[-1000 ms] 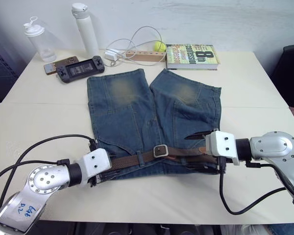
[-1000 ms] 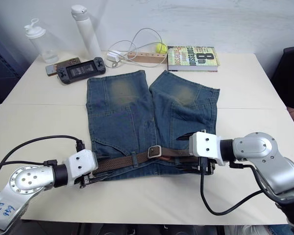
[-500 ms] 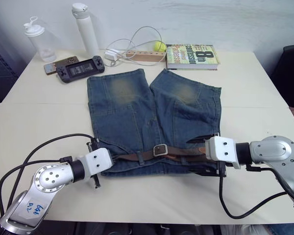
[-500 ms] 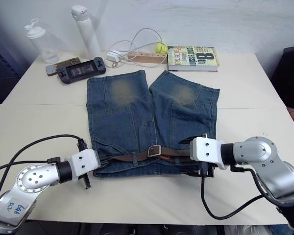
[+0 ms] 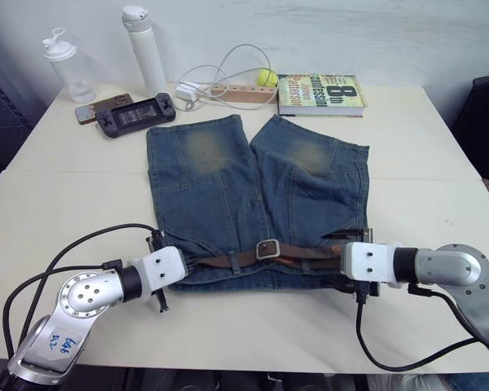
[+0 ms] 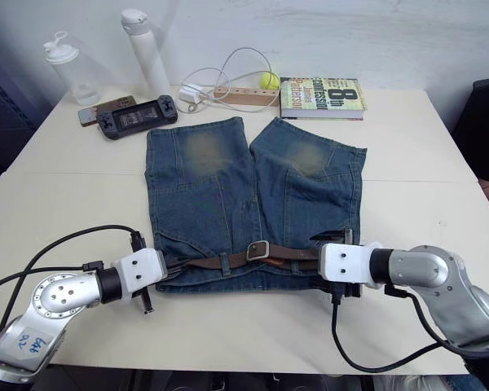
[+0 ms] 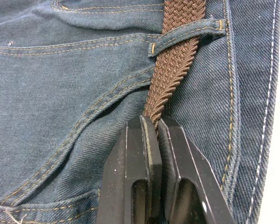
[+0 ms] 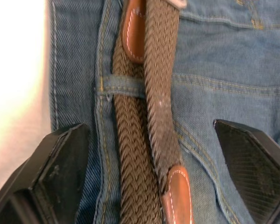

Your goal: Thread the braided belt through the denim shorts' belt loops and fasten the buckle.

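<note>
On the cream tabletop [image 5: 440, 155], faded mid-blue denim shorts [image 5: 228, 195] spread flat, yellowish worn patches on both legs, waistband toward the robot. Along that waistband, a long dark-brown braided belt [image 5: 228, 261] with tan leather tips, passing under the narrow blue denim belt loops [image 7: 186, 35]. Near the middle of the waistband, the small square silver-grey metal buckle [image 5: 266, 248], lying flat on the denim with the strap running through it.

At the left end of the waistband, the left gripper [image 7: 155, 140], black fingers [image 7: 135, 158] clenched on the braided belt just short of a loop, the woven strap pinched between the pads and touching both. At the right end, the right gripper [image 8: 151, 172], fingers [image 8: 60, 163] spread wide, released, one on either side of the strap, touching neither run of it. Between them, two runs of brown braid lying side by side, one tucked under a loop, the other lying over it, a tan leather tip on each.

At the far edge of the table: a clear plastic bottle [image 5: 63, 67], a tall white flask [image 5: 142, 49], a dark handheld game console [image 5: 134, 113], a white cable [image 5: 220, 69] looping to a wooden power strip [image 5: 236, 94], a yellow-green ball [image 5: 266, 77], and a paperback book [image 5: 319, 92].
</note>
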Robot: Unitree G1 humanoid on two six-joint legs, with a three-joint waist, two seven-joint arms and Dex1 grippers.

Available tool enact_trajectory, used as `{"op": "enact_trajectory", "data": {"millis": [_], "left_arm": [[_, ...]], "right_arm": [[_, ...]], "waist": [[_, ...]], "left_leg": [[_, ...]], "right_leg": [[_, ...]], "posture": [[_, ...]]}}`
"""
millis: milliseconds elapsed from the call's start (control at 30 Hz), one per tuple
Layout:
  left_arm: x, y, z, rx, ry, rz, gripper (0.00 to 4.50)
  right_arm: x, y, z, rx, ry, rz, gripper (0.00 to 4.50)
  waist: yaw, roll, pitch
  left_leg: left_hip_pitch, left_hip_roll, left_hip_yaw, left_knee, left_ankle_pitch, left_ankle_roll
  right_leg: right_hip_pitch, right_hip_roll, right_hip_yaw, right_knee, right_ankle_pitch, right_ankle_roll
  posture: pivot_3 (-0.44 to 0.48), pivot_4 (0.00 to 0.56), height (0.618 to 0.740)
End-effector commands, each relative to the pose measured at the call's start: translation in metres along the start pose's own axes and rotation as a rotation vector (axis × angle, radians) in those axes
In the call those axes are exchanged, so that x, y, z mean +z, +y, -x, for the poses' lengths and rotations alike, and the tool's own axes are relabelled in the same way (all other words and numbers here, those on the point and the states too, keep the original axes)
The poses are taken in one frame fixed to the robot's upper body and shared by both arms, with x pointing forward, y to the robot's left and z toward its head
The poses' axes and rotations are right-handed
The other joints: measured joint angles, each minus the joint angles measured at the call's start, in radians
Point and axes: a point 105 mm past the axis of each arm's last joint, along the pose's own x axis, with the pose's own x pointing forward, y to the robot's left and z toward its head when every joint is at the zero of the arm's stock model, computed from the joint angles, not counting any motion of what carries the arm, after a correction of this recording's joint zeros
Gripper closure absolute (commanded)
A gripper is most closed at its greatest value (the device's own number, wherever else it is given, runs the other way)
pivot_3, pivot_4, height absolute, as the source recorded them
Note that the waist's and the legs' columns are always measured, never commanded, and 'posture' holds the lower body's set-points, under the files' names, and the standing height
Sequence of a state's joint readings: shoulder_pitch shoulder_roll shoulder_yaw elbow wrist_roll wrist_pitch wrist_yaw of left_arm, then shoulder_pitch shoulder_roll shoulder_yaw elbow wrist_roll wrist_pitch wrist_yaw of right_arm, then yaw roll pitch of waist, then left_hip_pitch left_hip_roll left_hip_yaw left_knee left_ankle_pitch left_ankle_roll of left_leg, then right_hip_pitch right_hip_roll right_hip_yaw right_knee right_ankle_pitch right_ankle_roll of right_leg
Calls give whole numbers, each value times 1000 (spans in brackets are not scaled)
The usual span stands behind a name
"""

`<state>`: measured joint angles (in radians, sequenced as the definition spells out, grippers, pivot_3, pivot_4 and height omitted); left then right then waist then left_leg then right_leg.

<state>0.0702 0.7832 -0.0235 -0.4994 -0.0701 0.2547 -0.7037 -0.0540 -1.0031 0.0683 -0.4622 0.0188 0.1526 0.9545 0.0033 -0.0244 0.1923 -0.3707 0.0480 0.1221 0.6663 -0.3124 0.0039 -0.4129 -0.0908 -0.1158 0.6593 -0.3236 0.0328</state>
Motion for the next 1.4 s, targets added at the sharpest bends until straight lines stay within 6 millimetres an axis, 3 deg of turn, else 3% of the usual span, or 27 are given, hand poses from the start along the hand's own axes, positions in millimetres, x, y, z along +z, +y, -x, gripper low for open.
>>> {"op": "enact_trajectory", "data": {"millis": [33, 267, 600, 700, 767, 800, 933, 967, 1000, 1100, 1267, 1400], "left_arm": [[0, -1, -3, -8, -3, 8, 4473], [-2, 1, -4, -9, 5, 29, 4473], [-6, 2, -5, -21, 12, 40, 4473], [-6, 2, -6, -26, 13, 41, 4500], [-7, 3, -7, -21, 13, 43, 4500], [-7, 3, -7, -20, 14, 44, 4500], [-7, 3, -7, -20, 13, 44, 4500], [-7, 3, -7, -20, 13, 44, 4500], [-7, 3, -7, -18, 13, 43, 4500], [-6, 3, -7, -16, 12, 41, 4500], [-16, 15, 8, 64, 29, 207, 4500], [-38, 19, 28, 77, 114, 268, 4500]], "right_arm": [[-4, -7, 6, -64, 29, 65, 0], [-16, -15, 18, -286, 50, 94, 0], [-17, 15, 26, -384, 32, 218, 0], [-22, 19, 25, -393, 39, 240, 786], [-23, 18, 24, -393, 33, 259, 1866], [-23, 17, 24, -395, 28, 265, 2049], [-24, 17, 23, -401, 21, 276, 3740], [-24, 17, 23, -401, 21, 277, 3911], [-25, 17, 21, -395, 22, 273, 4481], [-27, 18, 18, -386, 23, 269, 4481], [-57, 24, 27, -377, 124, 241, 4481], [-82, 24, 36, -375, 205, 229, 4481]], "waist": [[1, 0, 0], [12, 0, 0], [20, 0, 0], [20, 0, 0], [19, 0, 0], [19, 0, 0], [18, 0, 0], [19, 0, 0], [19, 0, 0], [20, 0, 0], [20, 0, 0], [20, 0, 0]], "left_leg": [[0, 0, 0, 0, 0, 0], [0, 0, 0, 0, 0, 0], [1, 0, 0, 0, 0, 0], [1, 0, 0, 0, 1, -1], [1, 0, 0, 0, 1, -1], [1, 0, 0, 0, 1, -1], [2, 0, 1, 0, 1, -1], [2, 0, 1, 0, 1, -1], [2, 0, 1, 0, 1, -1], [1, 0, 1, 0, 1, -1], [2, 0, 1, 0, 1, -1], [1, 0, 1, 0, 1, -1]], "right_leg": [[0, 0, 0, 0, 0, 0], [0, 0, 0, 0, 0, 0], [1, 0, 0, 1, 0, 0], [1, 0, 0, 1, 0, 0], [1, 0, 0, 1, 0, 0], [1, 0, 0, 1, 0, 0], [1, 0, 1, 1, 0, 0], [1, 0, 1, 1, 0, 0], [1, 0, 1, 1, 0, 0], [1, 0, 1, 1, 0, 0], [1, 0, 1, 1, 0, 0], [1, 0, 1, 1, 0, 0]], "posture": [[0, 150, 703], [0, 150, 703], [0, 150, 703], [0, 150, 703], [0, 150, 703], [0, 150, 703], [0, 150, 703], [0, 150, 703], [0, 150, 703], [0, 150, 703], [0, 150, 703], [0, 150, 703]]}}
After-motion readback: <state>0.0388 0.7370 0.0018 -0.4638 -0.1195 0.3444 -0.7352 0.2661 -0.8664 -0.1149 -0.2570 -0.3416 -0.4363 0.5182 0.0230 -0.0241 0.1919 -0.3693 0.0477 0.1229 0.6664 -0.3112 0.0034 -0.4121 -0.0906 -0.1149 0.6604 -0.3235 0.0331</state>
